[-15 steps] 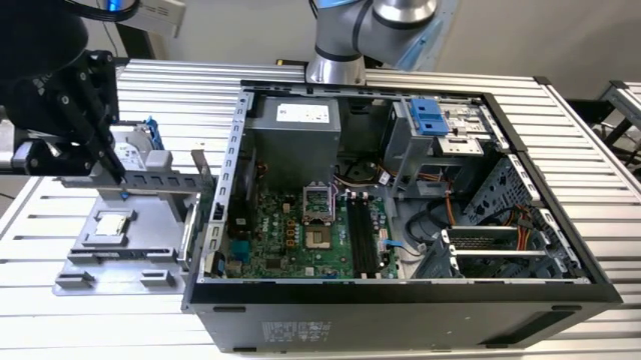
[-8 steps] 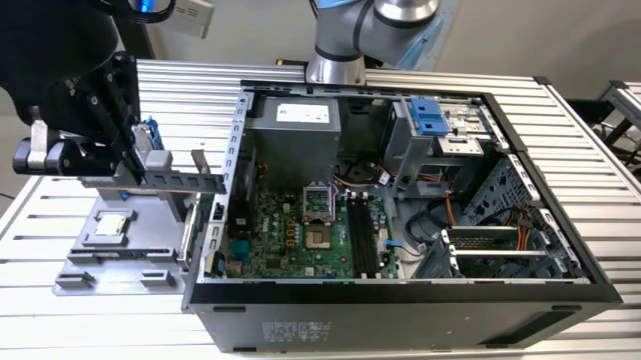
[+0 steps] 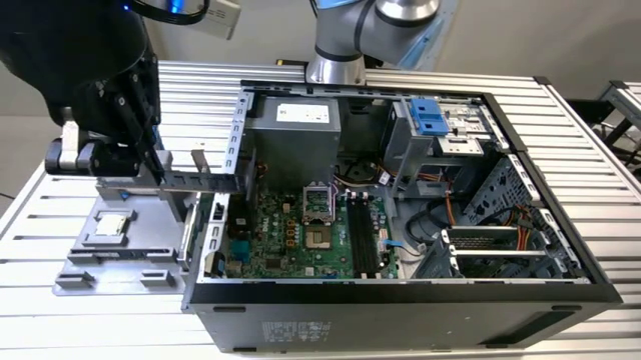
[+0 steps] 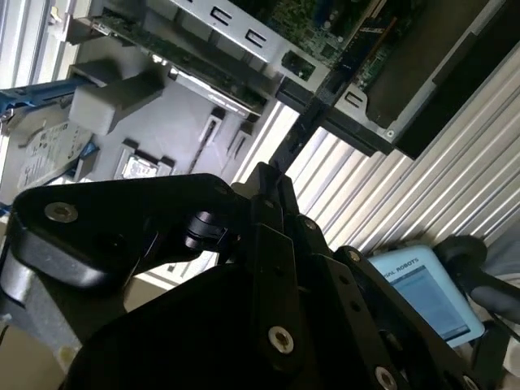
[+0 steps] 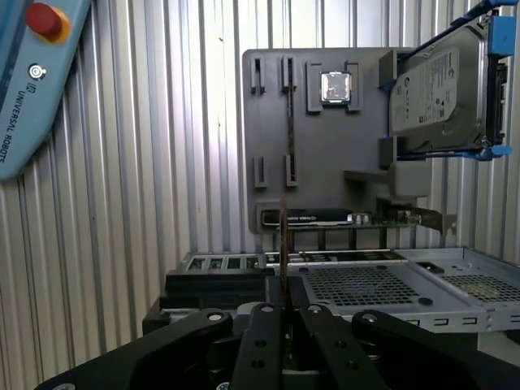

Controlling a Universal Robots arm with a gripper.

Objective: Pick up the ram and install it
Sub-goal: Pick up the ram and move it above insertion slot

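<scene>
My gripper (image 3: 153, 166) hangs over the table at the exterior view's left, just outside the open computer case (image 3: 401, 300). It is shut on the ram (image 3: 200, 182), a long thin dark stick that sticks out level towards the case wall. In the first wrist view the ram (image 5: 282, 244) (image 4: 305, 130) shows edge-on, running out from between the closed black fingers (image 5: 268, 313). The long black memory slots (image 3: 362, 236) lie on the green motherboard inside the case, well to the right of the gripper.
A grey holder plate (image 3: 110, 259) lies below the gripper, with a small square chip (image 5: 335, 87), a hard drive with blue rails (image 5: 443, 89) and a green card (image 5: 390, 218) on it. A blue-grey pendant (image 5: 36, 89) rests on the ribbed table.
</scene>
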